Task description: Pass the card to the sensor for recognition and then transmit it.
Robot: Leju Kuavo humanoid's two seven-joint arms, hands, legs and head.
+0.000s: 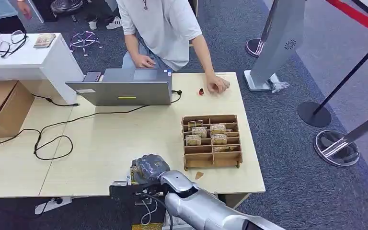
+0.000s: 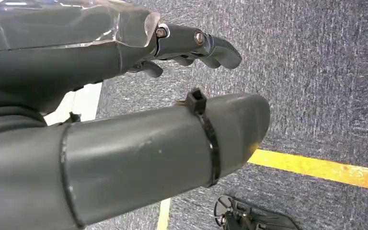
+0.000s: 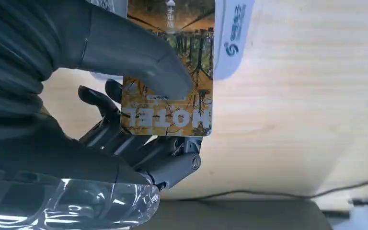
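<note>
Wooden table (image 1: 124, 139) with a laptop (image 1: 124, 88) at its far edge and a compartmented card box (image 1: 212, 141) to the right, other cards standing in it. The right hand (image 1: 148, 167), at the near edge, pinches the card (image 3: 170, 100) between thumb and fingers over a white sensor (image 3: 232, 38). The left hand (image 2: 124, 143) hangs over carpet, fingers apart, holding nothing. Judged progress: card picked and presented for reading; handing it on remains. The sensor is mostly covered and cut off; the card's small print is illegible.

We count one laptop (image 1: 127, 86), one card rack (image 1: 212, 142), one cardboard box (image 1: 2, 108), more than one person (image 1: 165, 28), and two robot hands: right (image 1: 148, 168), left (image 2: 124, 120).
</note>
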